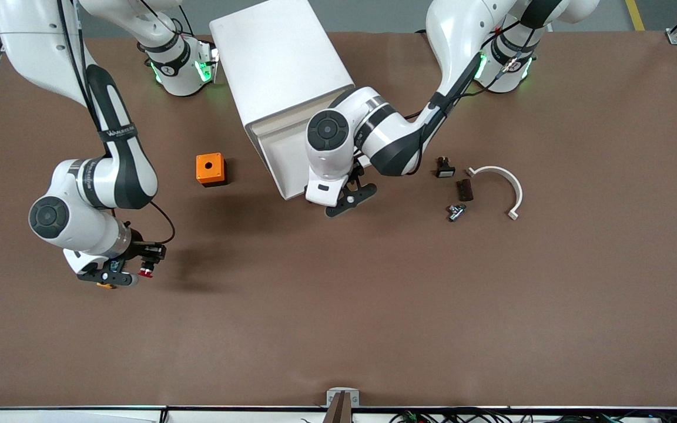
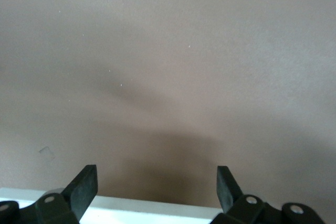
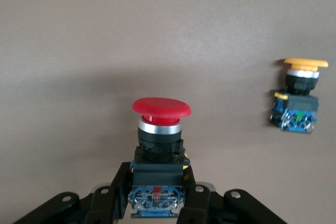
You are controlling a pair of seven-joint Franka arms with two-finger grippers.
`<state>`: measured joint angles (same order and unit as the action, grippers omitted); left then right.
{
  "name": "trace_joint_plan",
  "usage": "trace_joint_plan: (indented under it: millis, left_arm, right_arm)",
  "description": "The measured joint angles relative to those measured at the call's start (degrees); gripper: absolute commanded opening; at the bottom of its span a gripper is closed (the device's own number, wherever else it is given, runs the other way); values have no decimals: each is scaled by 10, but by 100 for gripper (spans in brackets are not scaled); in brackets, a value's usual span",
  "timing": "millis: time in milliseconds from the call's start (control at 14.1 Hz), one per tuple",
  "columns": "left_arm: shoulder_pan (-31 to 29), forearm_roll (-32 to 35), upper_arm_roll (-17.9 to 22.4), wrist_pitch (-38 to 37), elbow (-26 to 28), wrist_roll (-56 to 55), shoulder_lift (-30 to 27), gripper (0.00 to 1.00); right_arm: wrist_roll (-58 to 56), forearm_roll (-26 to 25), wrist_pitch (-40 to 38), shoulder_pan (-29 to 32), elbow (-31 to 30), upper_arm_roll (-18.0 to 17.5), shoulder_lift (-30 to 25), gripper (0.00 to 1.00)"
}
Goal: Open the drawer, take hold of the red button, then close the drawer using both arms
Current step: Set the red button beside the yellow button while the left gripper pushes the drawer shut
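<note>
Looking across the front view from its left edge, I have the right end effector (image 1: 130,271) over the table (image 1: 338,329) at the right arm's end, clenched on the red button (image 3: 160,124); my right wrist view shows its black body pinched between the fingers with the red cap pointing outward. A similar orange-capped button (image 3: 301,95) lies on the table just beside it. Next comes an orange box (image 1: 210,169), then the white cabinet (image 1: 282,64) with its top drawer (image 1: 282,154) pulled out toward the front camera. The left end effector (image 1: 350,197) sits at the drawer's front edge, released and holding nothing; its wrist view shows both fingers (image 2: 84,186) spread with a white edge just below them. Toward the left arm's end lie a few small dark parts (image 1: 456,188) and a white curved clip (image 1: 506,185).

As I judge it, opening and grabbing are done; what remains is pushing the drawer shut, which looks set up for the left arm.
</note>
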<state>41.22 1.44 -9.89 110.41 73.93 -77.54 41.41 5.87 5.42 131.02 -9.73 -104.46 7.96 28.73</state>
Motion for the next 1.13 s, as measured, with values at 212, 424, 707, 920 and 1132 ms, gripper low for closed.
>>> trace_joint_plan:
  millis: [212, 424, 707, 920, 1132]
  left_arm:
    - [9, 11, 0, 0, 8, 0, 0, 100]
    - [19, 13, 0, 0, 11, 0, 0, 100]
    - [35, 4, -3, 0, 15, 0, 0, 100]
    - [49, -30, -3, 0, 20, 0, 2, 100]
    - [53, -71, -3, 0, 24, 0, 7, 100]
  right_arm:
    - [-13, 0, 46, 8, -1, 0, 27, 1]
    - [-51, 0, 95, 20, 0, 0, 50, 1]
    - [-90, 0, 121, 49, 6, 0, 80, 1]
    - [-88, 1, 114, 55, 12, -1, 88, 0]
    - [-80, 1, 103, 55, 20, -4, 90, 0]
